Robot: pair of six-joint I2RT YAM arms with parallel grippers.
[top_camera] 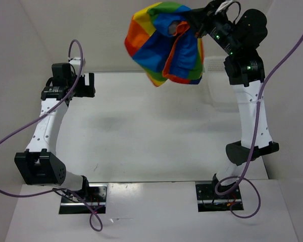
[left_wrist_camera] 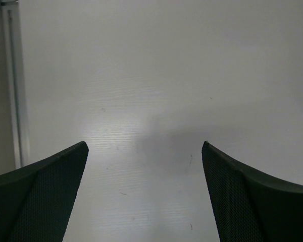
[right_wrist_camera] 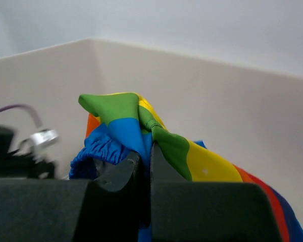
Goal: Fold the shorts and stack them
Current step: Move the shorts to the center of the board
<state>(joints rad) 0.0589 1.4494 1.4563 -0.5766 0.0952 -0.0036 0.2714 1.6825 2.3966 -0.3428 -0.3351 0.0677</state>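
One garment only: shorts (top_camera: 164, 45), bunched and hanging in the air at top centre of the top view, above the table (top_camera: 141, 136), touching nothing but the right gripper (top_camera: 192, 22). Clamped on a fold of the cloth, right fingers (right_wrist_camera: 116, 176) pressed together with only a thin sliver of fabric between them. Green, blue and yellow stripes bulging out just above the tips in the wrist view. Pinched near the top of the bundle, most of the fabric drooping down and left of the grip, toward the middle of the table. Cannot tell exactly which part is gripped; gathered blue edge (right_wrist_camera: 98, 151) just beside the tips, probably waistband.

Left gripper (top_camera: 88, 84) spread wide, holding nothing, over the far-left part of the table, well apart from the shorts. Only white table surface between its fingers (left_wrist_camera: 45, 191) in the wrist view.

Handling, as a guess: soft, light, floppy, no shape of its own. Likely to collapse into a heap if dropped, to wrinkle if dragged. Not fragile; unlikely to slip out of a firm pinch. Best taken at waistband or hem corners, two grips set apart, to spread flat before folding. Single-point hold good for carrying only, not for laying out. Folding not yet begun by the look of it; needs setting down and flattening first, with left gripper taking a second corner.
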